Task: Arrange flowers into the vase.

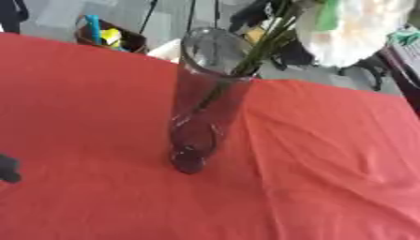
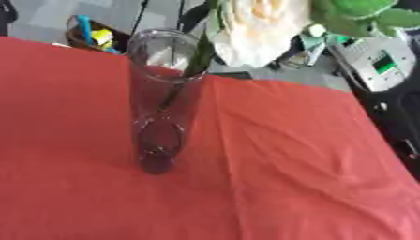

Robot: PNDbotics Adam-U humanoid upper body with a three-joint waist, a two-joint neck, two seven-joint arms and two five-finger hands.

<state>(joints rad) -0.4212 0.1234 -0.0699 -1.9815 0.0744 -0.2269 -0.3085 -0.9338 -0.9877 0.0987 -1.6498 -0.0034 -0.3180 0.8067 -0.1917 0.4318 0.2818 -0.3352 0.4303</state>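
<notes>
At the left edge of the left eye view a small dark shape, the left hand, rests low on the counter; so little of it shows that I cannot tell whether it is released or clenched. The right hand appears in neither view. Toward the middle of the red-covered counter, well apart from that dark shape, stands the vase, a tall clear glass cylinder, upright on its base with its open rim toward the far edge. Green stems slant into its mouth from the upper right and reach down inside the glass toward its left side. Above the rim, beyond the far edge, hangs a large white flower with a creamy centre, and green leaves show just right of it. The red cloth lies creased to the right of the vase. Behind the far left corner sits a dark box holding blue and yellow things, off the counter.
</notes>
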